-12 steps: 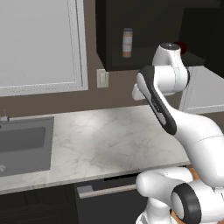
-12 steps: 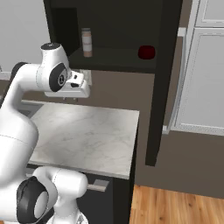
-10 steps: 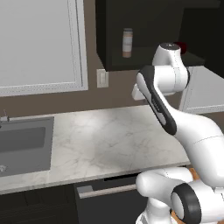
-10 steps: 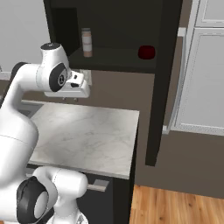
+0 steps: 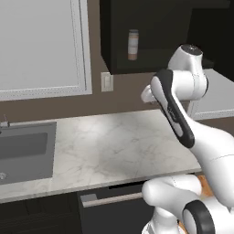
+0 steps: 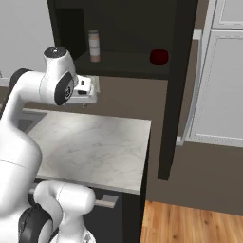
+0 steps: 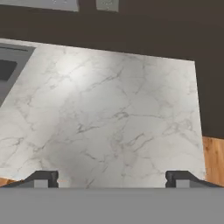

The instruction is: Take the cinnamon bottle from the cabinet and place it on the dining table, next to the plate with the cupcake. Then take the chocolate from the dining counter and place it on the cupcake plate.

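Observation:
The cinnamon bottle [image 5: 133, 44] [image 6: 94, 46], tan with a pale label band, stands upright on the shelf of the dark cabinet [image 5: 151, 27] [image 6: 123, 28], near its left end. My gripper [image 6: 89, 97] [image 7: 111, 178] hangs below that shelf and in front of it, pointing down at the marbled worktop. It is open, its fingertips [image 7: 43, 176] are far apart and nothing is between them. The dining table, plate, cupcake and chocolate are out of view.
A small dark red object [image 6: 159, 56] sits on the same shelf, to the right of the bottle. A grey sink [image 5: 23, 148] [image 7: 8, 65] is set into the marbled worktop [image 5: 119, 141] at the left. Pale cupboard doors [image 6: 218, 85] stand to the right.

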